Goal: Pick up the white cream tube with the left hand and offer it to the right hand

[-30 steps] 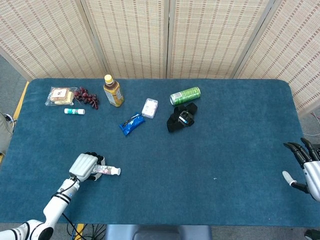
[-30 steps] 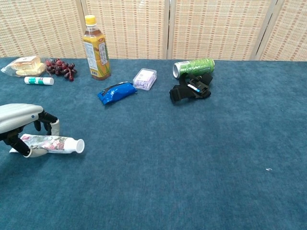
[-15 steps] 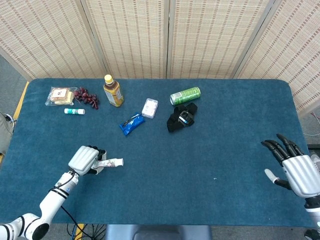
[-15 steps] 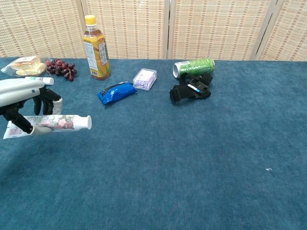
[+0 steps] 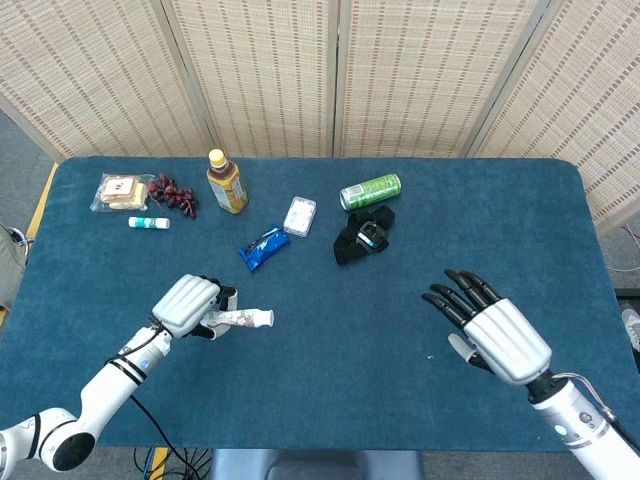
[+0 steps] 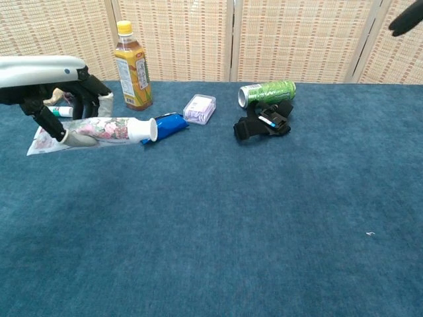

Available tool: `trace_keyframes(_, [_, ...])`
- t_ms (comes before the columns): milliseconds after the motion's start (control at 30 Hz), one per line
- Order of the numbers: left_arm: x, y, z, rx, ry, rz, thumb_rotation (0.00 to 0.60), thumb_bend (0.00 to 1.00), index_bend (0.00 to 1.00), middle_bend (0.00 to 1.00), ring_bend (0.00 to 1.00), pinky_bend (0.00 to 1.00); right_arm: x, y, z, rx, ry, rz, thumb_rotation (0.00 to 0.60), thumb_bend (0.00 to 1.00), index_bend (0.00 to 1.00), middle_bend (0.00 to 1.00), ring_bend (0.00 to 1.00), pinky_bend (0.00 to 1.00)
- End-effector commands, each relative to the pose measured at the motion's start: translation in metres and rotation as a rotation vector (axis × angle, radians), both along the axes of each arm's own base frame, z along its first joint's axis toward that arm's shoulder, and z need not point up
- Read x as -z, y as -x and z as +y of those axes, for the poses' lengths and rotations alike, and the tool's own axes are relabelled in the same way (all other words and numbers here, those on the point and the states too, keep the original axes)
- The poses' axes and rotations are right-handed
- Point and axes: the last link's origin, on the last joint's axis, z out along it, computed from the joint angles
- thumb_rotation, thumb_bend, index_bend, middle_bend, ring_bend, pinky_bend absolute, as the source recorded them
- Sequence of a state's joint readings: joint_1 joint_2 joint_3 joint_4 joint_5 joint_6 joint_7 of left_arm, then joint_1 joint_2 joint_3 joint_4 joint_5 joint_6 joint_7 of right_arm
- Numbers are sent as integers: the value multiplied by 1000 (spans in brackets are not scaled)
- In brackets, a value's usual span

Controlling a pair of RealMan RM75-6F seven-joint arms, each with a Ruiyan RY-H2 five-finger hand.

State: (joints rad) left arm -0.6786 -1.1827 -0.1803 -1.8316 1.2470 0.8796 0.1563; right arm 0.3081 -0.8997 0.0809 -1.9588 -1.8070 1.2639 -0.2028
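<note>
My left hand (image 5: 190, 305) grips the white cream tube (image 5: 243, 319), a flower-printed tube with a white cap, and holds it clear above the blue table with the cap pointing right. In the chest view the same left hand (image 6: 53, 86) wraps the cream tube (image 6: 112, 129) at its middle. My right hand (image 5: 495, 330) hovers open over the right part of the table, fingers spread and pointing up-left, well apart from the tube. Only a dark fingertip (image 6: 410, 20) of it shows in the chest view's top right corner.
At the back stand a yellow drink bottle (image 5: 226, 182), a blue packet (image 5: 263, 248), a small white box (image 5: 299, 215), a green can (image 5: 371, 191) and a black strap bundle (image 5: 363, 236). Grapes (image 5: 173, 194), a sandwich pack (image 5: 121, 190) and a small white stick (image 5: 149, 223) lie far left.
My left hand has lifted the tube off the table and carried it up and to the right. My right hand has come in from the right edge toward the middle, fingers spread.
</note>
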Motion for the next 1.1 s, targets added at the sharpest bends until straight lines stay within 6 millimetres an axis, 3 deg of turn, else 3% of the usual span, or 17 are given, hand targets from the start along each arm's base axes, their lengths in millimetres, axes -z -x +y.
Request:
trace_keyframes(33, [-3,-13,0,3,25,-11,600,361,545,674,459,443,20,-24,-5,-89,-17,10,600,338,203,125,0,18])
trace_keyframes(467, [2,-47,-2,-16,123,-29,600,362,546,675,461,443,70,-65,-7,-210,-92,30,600,336,222,57,0,0])
trace_keyframes(1100, [12,-74,-1,-47,177,-39,600,362,545,676,462,446,113,-84,-14,-248,-118,53,600,333,228,57,0,0])
